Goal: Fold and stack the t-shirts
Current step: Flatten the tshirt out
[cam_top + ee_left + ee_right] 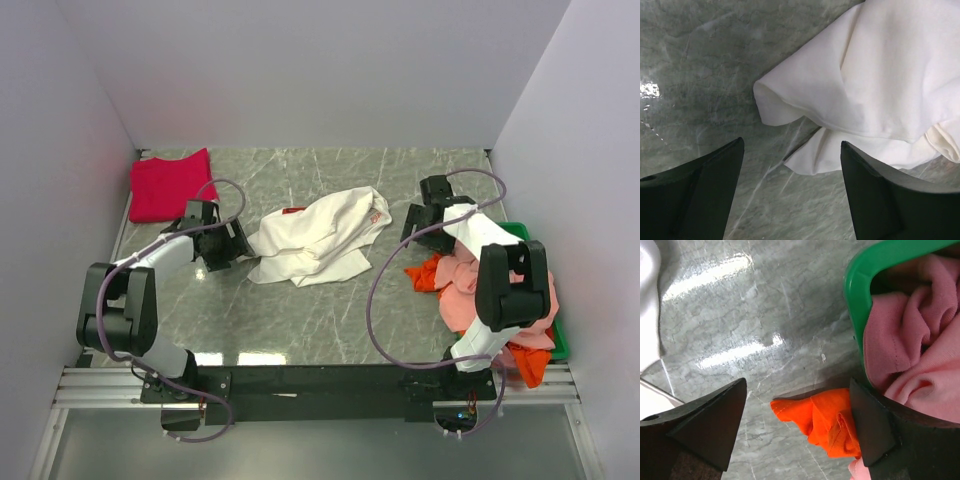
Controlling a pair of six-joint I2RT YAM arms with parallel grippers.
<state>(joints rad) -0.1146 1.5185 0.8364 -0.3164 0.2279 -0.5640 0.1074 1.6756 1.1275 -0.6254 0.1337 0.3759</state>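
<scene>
A large white t-shirt (318, 238) with a small red print lies crumpled mid-table; its left edge shows in the left wrist view (875, 80). A crimson t-shirt (170, 183) lies folded at the back left. Salmon-pink (478, 290) and orange (428, 274) t-shirts spill from the green bin (520, 232) at the right. My left gripper (238, 245) is open and empty just left of the white shirt (792, 145). My right gripper (418, 232) is open and empty above the table between the white shirt and the bin, over the orange cloth (825, 420), beside the pink cloth (905, 340).
The green bin's rim (860, 285) is close to my right gripper's right finger. White walls close in the marble table (300, 320) on three sides. A metal rail (300, 385) runs along the near edge by the arm bases.
</scene>
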